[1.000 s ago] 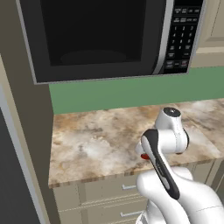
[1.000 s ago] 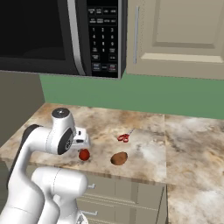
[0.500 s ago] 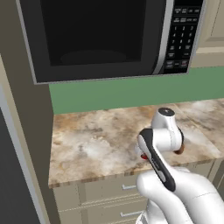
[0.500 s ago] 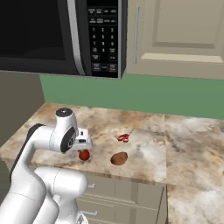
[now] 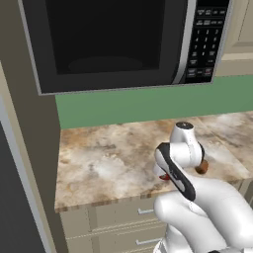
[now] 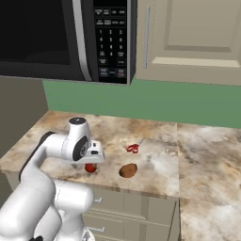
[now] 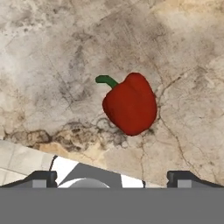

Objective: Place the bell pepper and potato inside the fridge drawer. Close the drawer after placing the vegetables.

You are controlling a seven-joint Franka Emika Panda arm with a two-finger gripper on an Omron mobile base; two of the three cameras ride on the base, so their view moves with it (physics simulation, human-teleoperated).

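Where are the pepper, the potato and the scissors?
pepper (image 7: 131, 105), hand view, middle of its red body.
potato (image 6: 128, 170), right base view, middle of its brown skin.
scissors (image 6: 132, 148), right base view, on the red handle loops.

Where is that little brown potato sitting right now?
In the right base view the potato lies on the counter near its front edge, right of the bell pepper, below the scissors.

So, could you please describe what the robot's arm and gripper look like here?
The arm is glossy white with rounded, bulbous segments, a dark band along one link and dark grey joint caps. The gripper has two small dark, blocky fingertips set wide apart. No cables or markings are visible.
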